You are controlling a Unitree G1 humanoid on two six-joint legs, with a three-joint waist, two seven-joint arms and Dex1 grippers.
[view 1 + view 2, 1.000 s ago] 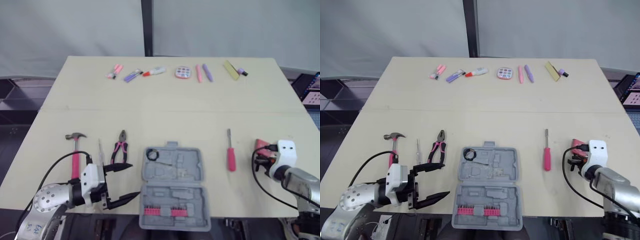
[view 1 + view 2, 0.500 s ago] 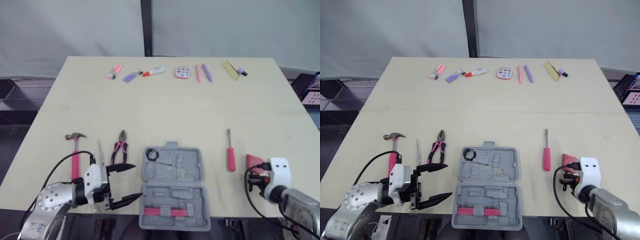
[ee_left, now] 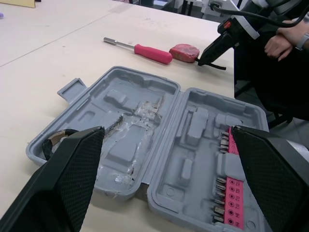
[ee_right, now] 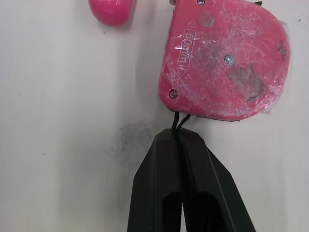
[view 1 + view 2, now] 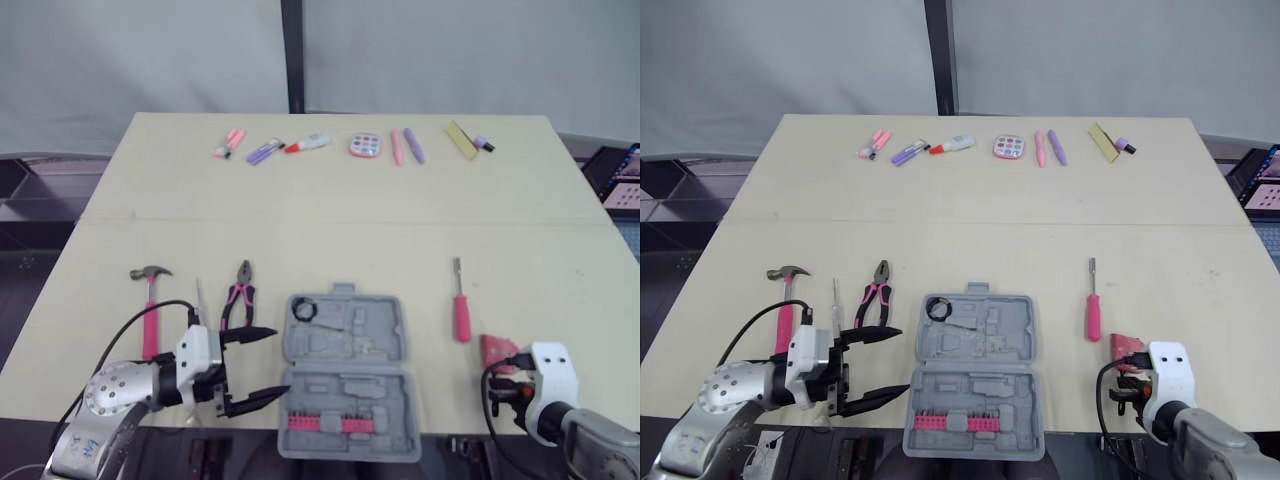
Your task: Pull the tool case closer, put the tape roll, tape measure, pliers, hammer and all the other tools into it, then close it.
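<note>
Grey plastic tool case [image 5: 370,345] lies open at the near table edge, black tape roll [image 5: 305,310] inside. Left gripper [image 5: 280,361] is spread beside it. Right gripper [image 4: 177,140] pinches the cord of the pink tape measure [image 4: 224,63], right of the case. Pink-handled hammer [image 5: 150,305], pliers [image 5: 240,295] and pink screwdriver [image 5: 462,310] are unpacked. I judge it early.

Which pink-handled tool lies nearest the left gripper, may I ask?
The pink-handled pliers, just beyond the left gripper; the hammer lies farther left, the pink screwdriver beyond the grey tool case.

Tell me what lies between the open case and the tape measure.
The pink screwdriver lies between the case and the tape measure, a little farther back; the rest is bare table. The eye views show it.
</note>
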